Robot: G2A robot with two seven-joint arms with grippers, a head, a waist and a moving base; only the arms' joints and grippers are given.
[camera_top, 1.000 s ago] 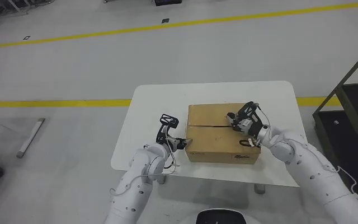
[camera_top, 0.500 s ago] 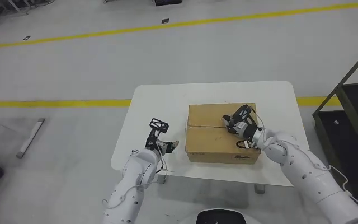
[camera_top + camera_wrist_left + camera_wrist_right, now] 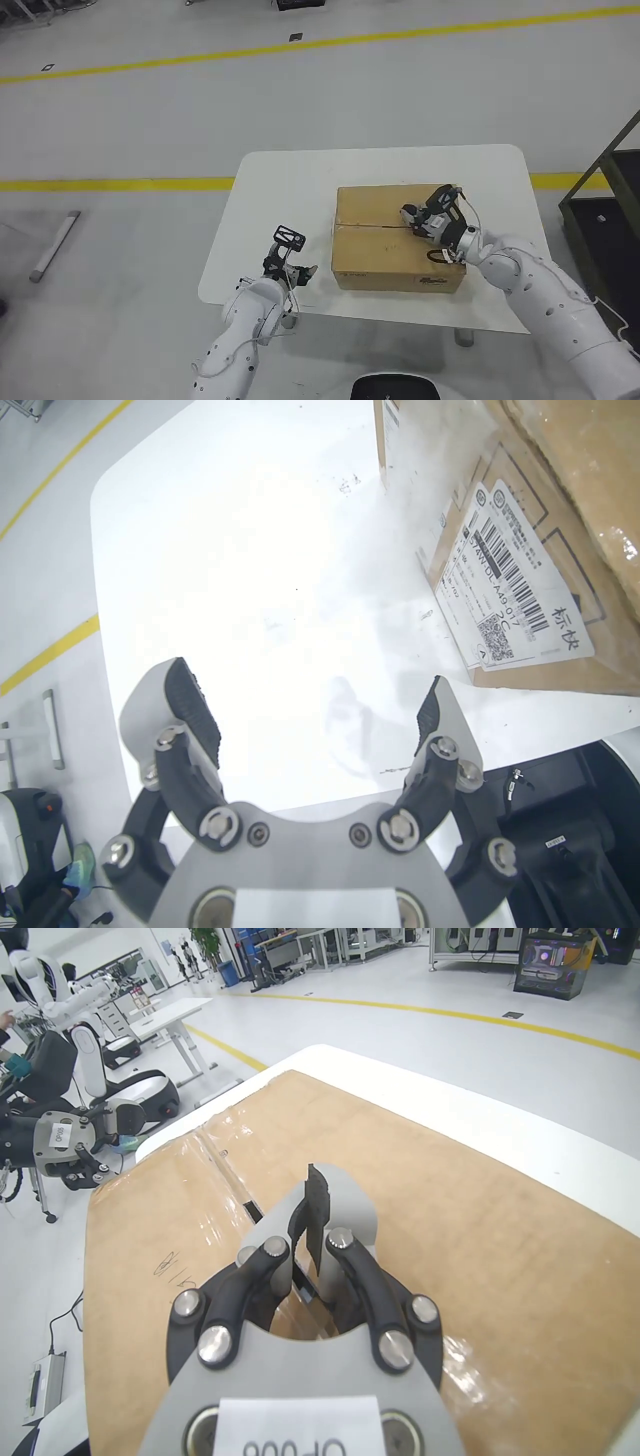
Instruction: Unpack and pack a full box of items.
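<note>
A pale grey workshop floor (image 3: 150, 120) crossed by yellow lines (image 3: 110, 184) surrounds a white worktop (image 3: 280, 190) with rounded corners. At the right edge of the top view stands a dark metal rack (image 3: 605, 190), and a pale tube (image 3: 55, 245) lies on the floor well to the left.

The cardboard box (image 3: 385, 255) sits on the right half of the worktop, close to the near edge. Its flaps are closed and clear tape (image 3: 220, 1163) runs along the centre seam, so what it holds is hidden. A white barcode label (image 3: 515, 600) is stuck on the side wall facing the left arm.

The left arm (image 3: 250, 320) is bent low at the near left corner of the worktop. The left jaws hang over the worktop, beside the box but apart from it. They are spread wide and released, with their ribbed black pads (image 3: 192, 705) facing each other over bare white surface.

The right arm (image 3: 540, 290) comes in from the near right and lies across the top of the box. The right jaws stand over the taped seam near the middle of the lid, clenched, with the fingers (image 3: 345, 1198) all but meeting. Nothing can be made out between them. Whether the tips touch the tape cannot be told, because the fingers cover that spot.

In the right wrist view, the left arm's wrist (image 3: 60, 1143) shows past the far edge of the box.
</note>
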